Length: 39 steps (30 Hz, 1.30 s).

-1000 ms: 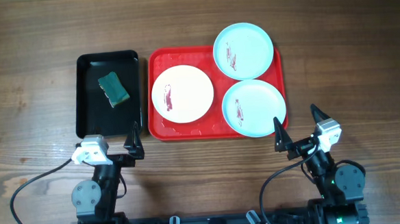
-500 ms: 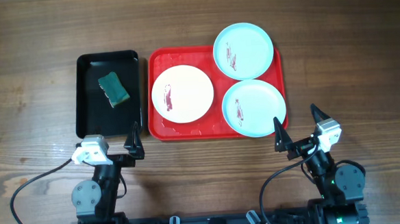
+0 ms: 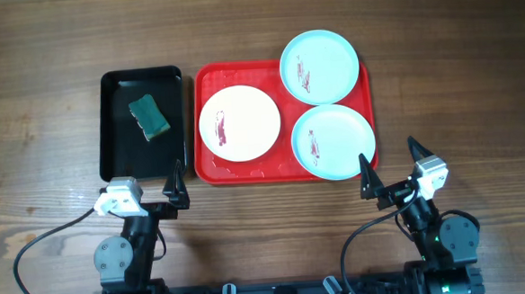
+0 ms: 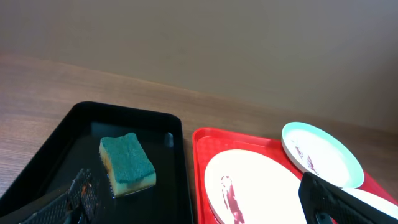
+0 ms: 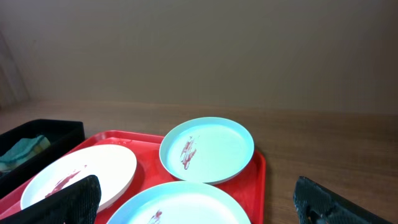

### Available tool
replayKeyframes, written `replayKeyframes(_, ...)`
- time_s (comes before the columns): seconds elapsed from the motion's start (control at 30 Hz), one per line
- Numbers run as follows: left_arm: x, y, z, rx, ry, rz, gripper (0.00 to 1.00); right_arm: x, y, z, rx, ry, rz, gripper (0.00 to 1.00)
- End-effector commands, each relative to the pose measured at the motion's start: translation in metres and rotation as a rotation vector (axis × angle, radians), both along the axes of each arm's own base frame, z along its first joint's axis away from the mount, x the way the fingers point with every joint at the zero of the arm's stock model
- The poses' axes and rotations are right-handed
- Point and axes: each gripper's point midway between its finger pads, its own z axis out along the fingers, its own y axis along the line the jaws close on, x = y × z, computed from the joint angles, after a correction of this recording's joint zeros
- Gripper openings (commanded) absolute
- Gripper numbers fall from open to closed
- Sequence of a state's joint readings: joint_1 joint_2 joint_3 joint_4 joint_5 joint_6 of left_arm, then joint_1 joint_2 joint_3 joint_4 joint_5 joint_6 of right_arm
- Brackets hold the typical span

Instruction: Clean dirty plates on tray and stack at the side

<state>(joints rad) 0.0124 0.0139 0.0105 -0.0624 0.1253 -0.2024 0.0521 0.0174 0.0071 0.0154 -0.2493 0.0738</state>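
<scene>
While left end effector (image 3: 143,191) and right end effector (image 3: 392,176) stand spread, empty: cream-white round plate (image 3: 240,123), farther pale blue plate (image 3: 319,67), nearer pale blue plate (image 3: 333,141), all smeared, ahead on red rectangular plastic tray (image 3: 203,78); none stacked.

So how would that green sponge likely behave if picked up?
The sponge looks foam-like, so it is probably light and squashy under a grip. It lies flat as a block in the black tray, so it is unlikely to roll.

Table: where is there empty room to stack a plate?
Bare table lies right of the red tray, left of the black tray, and beyond both. The red tray is crowded with three plates; a sponge sits in the black tray.
</scene>
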Motion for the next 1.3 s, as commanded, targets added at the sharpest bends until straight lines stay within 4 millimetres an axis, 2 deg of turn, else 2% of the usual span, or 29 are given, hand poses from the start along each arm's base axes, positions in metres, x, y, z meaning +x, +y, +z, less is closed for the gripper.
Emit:
replayKeyframes(0.0,0.0,-0.001,-0.001,0.016,-0.002,-0.005,1.0,0.0,0.0,0.002,-0.01,-0.014,-0.003,1.0)
replayKeyframes(0.67,0.0,-0.001,-0.002,0.015,0.001,-0.006,1.0,0.0,0.0,-0.001,-0.017,-0.003,-0.007,1.0)
replayKeyframes(0.93,0.0,-0.003,0.0,-0.077,0.012,-0.007,1.0,0.0,0.006,-0.002,0.061,0.031,0.03,1.0)
replayKeyframes(1.07,-0.003,-0.002,0.019,-0.074,-0.001,-0.005,1.0,-0.007,0.014,0.013,0.055,0.016,0.087,1.0)
replayKeyframes(1.27,-0.007,-0.002,0.049,-0.074,0.039,-0.004,1.0,-0.016,0.018,0.059,0.053,-0.043,0.114,1.0)
